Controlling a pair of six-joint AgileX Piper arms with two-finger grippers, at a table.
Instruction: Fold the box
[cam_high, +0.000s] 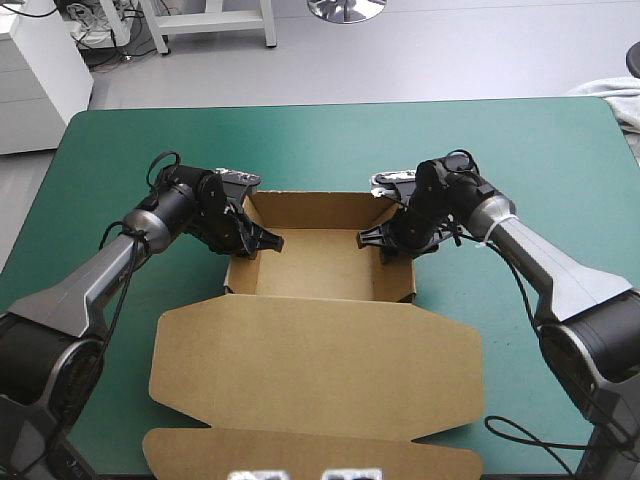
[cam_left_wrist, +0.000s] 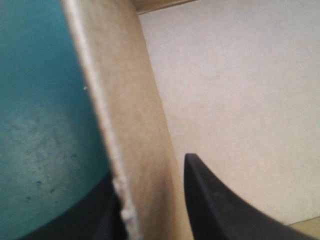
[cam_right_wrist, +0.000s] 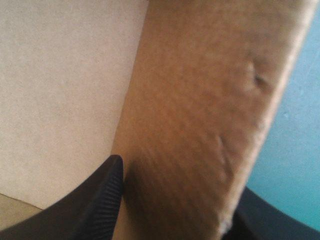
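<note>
The brown box (cam_high: 318, 262) stands as an open tray in the middle of the table, its walls raised and its lid (cam_high: 315, 362) lying flat toward the near edge. My left gripper (cam_high: 255, 238) straddles the tray's left wall (cam_left_wrist: 132, 130), one black finger inside and one outside, partly open around it. My right gripper (cam_high: 378, 240) straddles the right wall (cam_right_wrist: 200, 125) the same way, one finger (cam_right_wrist: 90, 205) inside the tray and the other outside.
The teal-green cover (cam_high: 330, 140) lies bare beyond the tray toward the far edge. A pale cloth (cam_high: 622, 95) shows at the table's far right corner. The lid's front flap (cam_high: 300, 455) reaches close to the near edge.
</note>
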